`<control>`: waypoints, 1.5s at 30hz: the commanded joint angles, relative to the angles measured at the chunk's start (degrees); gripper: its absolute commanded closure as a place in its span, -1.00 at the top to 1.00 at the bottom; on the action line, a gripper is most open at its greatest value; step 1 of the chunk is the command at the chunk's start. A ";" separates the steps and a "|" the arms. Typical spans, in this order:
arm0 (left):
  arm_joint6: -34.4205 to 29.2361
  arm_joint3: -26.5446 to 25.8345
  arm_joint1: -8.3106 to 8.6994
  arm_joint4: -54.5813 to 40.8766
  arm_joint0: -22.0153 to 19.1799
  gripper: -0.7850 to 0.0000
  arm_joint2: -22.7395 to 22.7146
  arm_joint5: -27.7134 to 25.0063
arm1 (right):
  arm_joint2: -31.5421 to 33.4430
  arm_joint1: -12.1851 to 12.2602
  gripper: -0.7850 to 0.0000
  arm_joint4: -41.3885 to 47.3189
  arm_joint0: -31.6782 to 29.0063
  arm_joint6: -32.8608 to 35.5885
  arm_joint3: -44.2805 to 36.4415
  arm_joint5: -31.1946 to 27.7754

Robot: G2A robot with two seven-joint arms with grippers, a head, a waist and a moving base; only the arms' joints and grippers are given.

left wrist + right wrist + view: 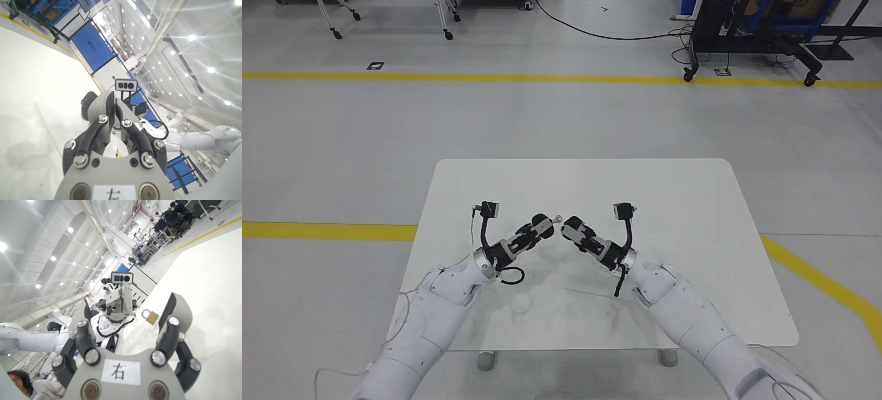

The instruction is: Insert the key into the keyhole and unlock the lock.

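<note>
A small brass padlock [150, 317] with a silver shackle is in the air above the white table [682, 210], just beside the two grippers; it is probably the pale speck [558, 217] in the top view. My left gripper [114, 103] hovers above mid-table [539, 228], tip to tip with the right one. It is shut, and a thin metal sliver, apparently the key [122, 288], pokes out between its fingertips. My right gripper [128, 308] faces it [572, 229] with its fingers wide open and nothing between them. The padlock is closer to the left gripper.
The white table has bare surface all round the grippers, out to its rounded edges. Yellow floor lines [542, 78] and wheeled carts [762, 40] are well beyond the table.
</note>
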 commanded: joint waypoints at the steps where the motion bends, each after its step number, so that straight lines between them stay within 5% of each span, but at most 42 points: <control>1: -0.11 -0.96 0.06 -0.45 0.53 -1.00 -0.11 1.42 | 0.00 0.00 1.00 0.00 0.00 0.00 0.00 0.00; 9: -8.61 -3.13 1.39 0.55 0.74 -1.00 -1.69 3.66 | 4.45 3.33 1.00 -9.66 0.06 13.11 -3.92 4.03; 16: -16.69 -4.36 2.23 2.61 0.02 -1.00 -1.25 5.62 | 9.85 6.80 1.00 -3.90 -5.94 26.91 -13.51 6.11; 18: -17.50 -4.63 2.33 2.75 0.04 -1.00 -1.07 5.61 | 10.70 7.31 0.58 0.46 -7.21 29.56 -14.82 5.83; 19: -18.02 -4.80 2.37 2.90 0.03 -1.00 -0.89 5.48 | 10.92 7.56 0.13 1.26 -7.37 31.24 -15.02 5.99; 20: -18.51 -4.95 2.41 3.16 0.00 -1.00 -0.70 5.33 | 11.10 7.73 0.00 2.06 -7.45 32.28 -15.15 6.10; 33: -19.18 -6.54 2.52 7.07 0.07 -1.00 1.91 5.12 | 9.45 8.06 -0.25 3.34 -6.78 34.81 -13.88 6.94; 35: -18.91 -6.54 2.50 7.36 -0.04 -1.00 2.18 5.22 | 9.04 8.02 -0.35 3.62 -6.53 34.95 -13.47 6.85; 40: -18.32 -6.32 2.57 7.33 -0.28 -1.00 2.43 5.18 | 8.50 8.01 -1.00 4.75 -6.06 35.06 -12.55 6.32; 42: -18.25 -6.28 2.64 7.18 -0.33 -1.00 2.40 5.01 | 8.40 8.04 -0.95 5.07 -5.84 35.11 -12.19 6.33; 45: -18.21 -6.22 2.75 6.99 -0.34 -1.00 2.39 4.87 | 8.26 8.08 -0.51 5.46 -5.56 35.17 -11.86 6.38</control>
